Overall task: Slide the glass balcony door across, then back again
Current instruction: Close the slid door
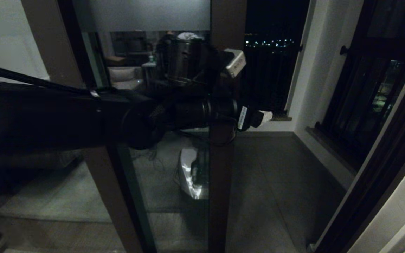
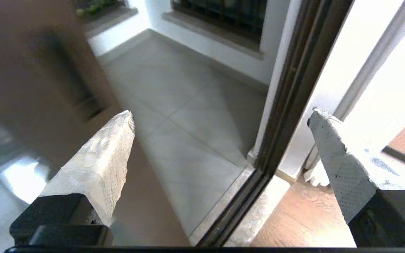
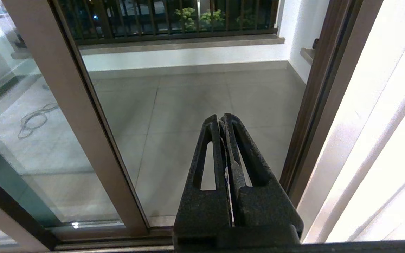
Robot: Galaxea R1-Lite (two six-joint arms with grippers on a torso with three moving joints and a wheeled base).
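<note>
While its two pale, wedge-shaped fingers (image 2: 100,168) stand wide apart and grip nothing, the left gripper (image 1: 262,117) reaches across the head view at about mid-height, its tip just past the free edge of the glass balcony door (image 1: 174,182). In the left wrist view one finger lies close beside the door's brown stile (image 2: 30,70), where a dark, narrow pull slot (image 2: 79,95) shows as a blur; whether the finger touches the stile cannot be told. The other finger points toward the dark door frame (image 2: 287,91) on the far side of the opening.

The right gripper (image 3: 223,121) sits low and back from the doorway, its black fingers pressed nearly together with a thin pale strip between them. It looks idle.

The door is a tall glass pane in a dark brown frame with a frosted band (image 1: 142,14) across its top. It stands partly slid aside: its stile (image 1: 220,196) runs down the middle of the head view, and to its right lies an open gap onto the grey tiled balcony floor (image 1: 276,196), a white wall and a black-framed window with bars (image 1: 364,91). A second brown-framed pane (image 1: 93,175) overlaps it on the left.

As a judgement, the task is somewhere in the middle: the door is neither fully shut nor fully open, and the pictures do not show which of the two slides is under way. At least one push along the track remains.
</note>
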